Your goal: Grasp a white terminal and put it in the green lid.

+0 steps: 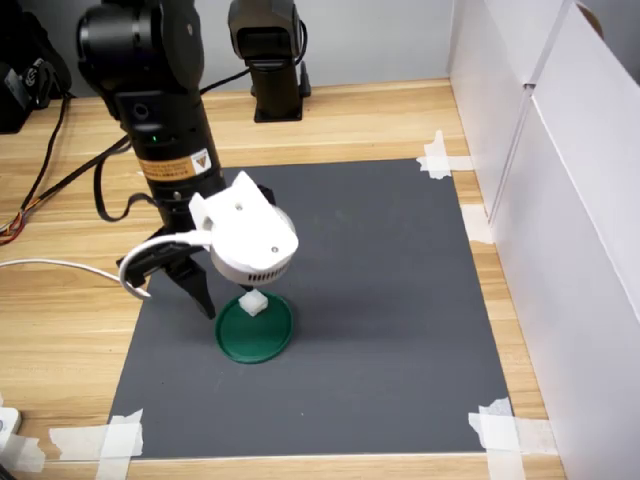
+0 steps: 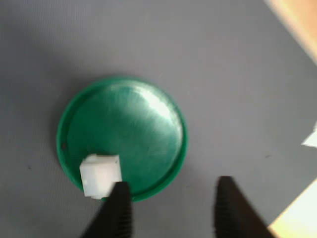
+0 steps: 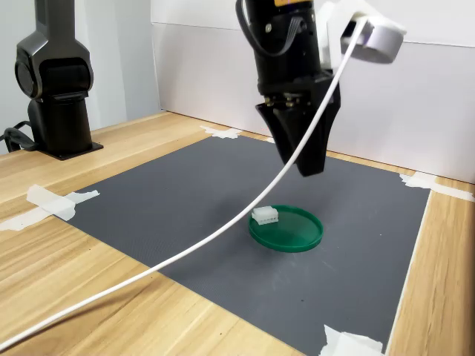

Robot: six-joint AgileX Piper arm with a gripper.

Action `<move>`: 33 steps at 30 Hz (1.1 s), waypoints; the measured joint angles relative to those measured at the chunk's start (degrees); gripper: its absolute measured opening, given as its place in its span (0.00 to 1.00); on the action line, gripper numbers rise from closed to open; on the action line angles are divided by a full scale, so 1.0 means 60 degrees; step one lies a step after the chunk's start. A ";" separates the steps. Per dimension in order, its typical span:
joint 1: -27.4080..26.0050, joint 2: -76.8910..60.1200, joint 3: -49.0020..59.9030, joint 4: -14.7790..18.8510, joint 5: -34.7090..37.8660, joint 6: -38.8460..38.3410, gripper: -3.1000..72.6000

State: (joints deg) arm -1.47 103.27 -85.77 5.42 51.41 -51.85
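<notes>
fingers spread apart and empty, above the white terminal resting inside the green lid.

White terminal, green lid, seemingly black fingers

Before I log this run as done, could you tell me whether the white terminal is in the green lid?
In. The white terminal rests on the green lid near its rim, and the open end effector is clear of it.

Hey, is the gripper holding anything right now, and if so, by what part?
Nothing is held. The gripper is open and raised above the mat; the white terminal lies free on the green lid, near its rim.
</notes>
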 joint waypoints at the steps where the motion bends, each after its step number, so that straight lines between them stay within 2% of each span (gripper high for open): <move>1: 0.0000 -0.0113 0.0000 0.0011 0.0000 0.0051 0.43; 5: 0.0000 -0.0622 0.0100 0.0022 -0.0241 0.0307 0.11; 7: 0.0000 -0.0988 0.0392 0.0022 -0.0668 0.0381 0.05; 11: 0.0000 -0.2110 0.1686 0.0038 -0.2050 0.0594 0.02; 14: 0.0000 -0.3113 0.3022 0.0050 -0.3357 0.1296 0.02; 18: 0.0000 -0.4475 0.4790 0.0037 -0.5505 0.3553 0.02; 22: 0.0000 -0.6010 0.6370 -0.0277 -0.6916 0.5987 0.02; 27: 0.0000 -0.7894 0.7819 -0.0578 -0.7478 0.8090 0.02; 33: 0.0000 -1.0091 0.9460 -0.0578 -0.7500 0.8851 0.02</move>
State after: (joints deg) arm -1.47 42.73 -29.01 1.95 6.41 1.25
